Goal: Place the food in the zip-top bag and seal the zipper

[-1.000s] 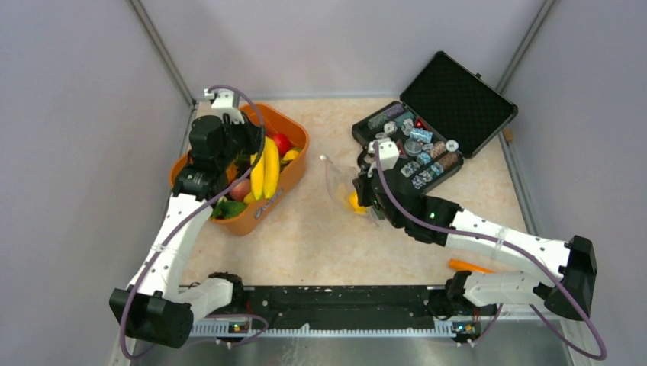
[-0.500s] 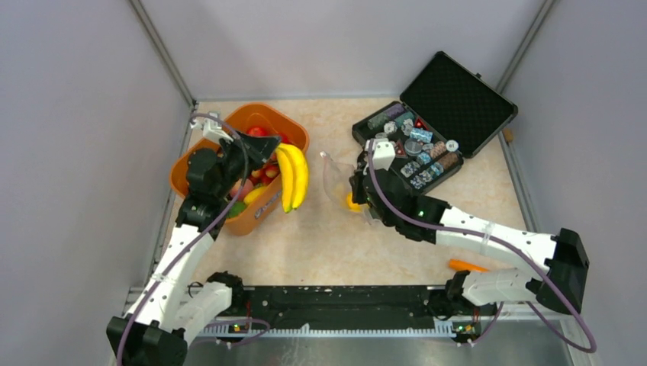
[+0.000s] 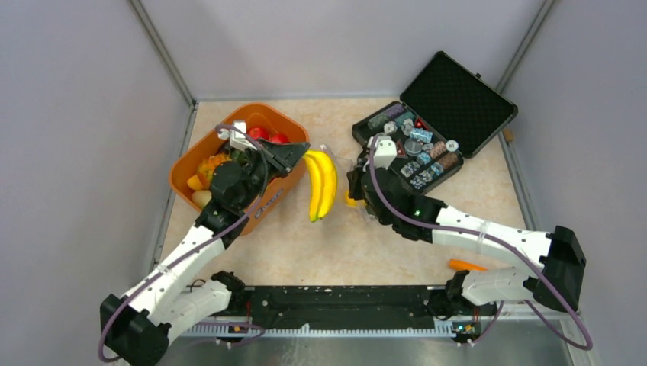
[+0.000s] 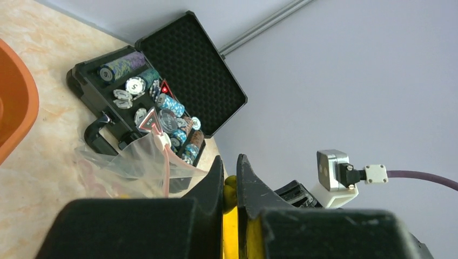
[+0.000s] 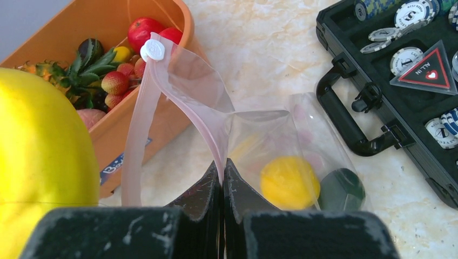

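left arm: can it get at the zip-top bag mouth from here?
Likely yes: the left gripper, shut on the bananas, hangs beside the zip-top bag, nothing between; the right gripper holds its rim up.

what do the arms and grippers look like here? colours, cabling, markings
Left arm and right arm: white tubular links, black joint housings, a purple-grey cable running along each. Left gripper and right gripper: black, two tapered fingers, white block behind. Green light on the right arm. No markings legible.
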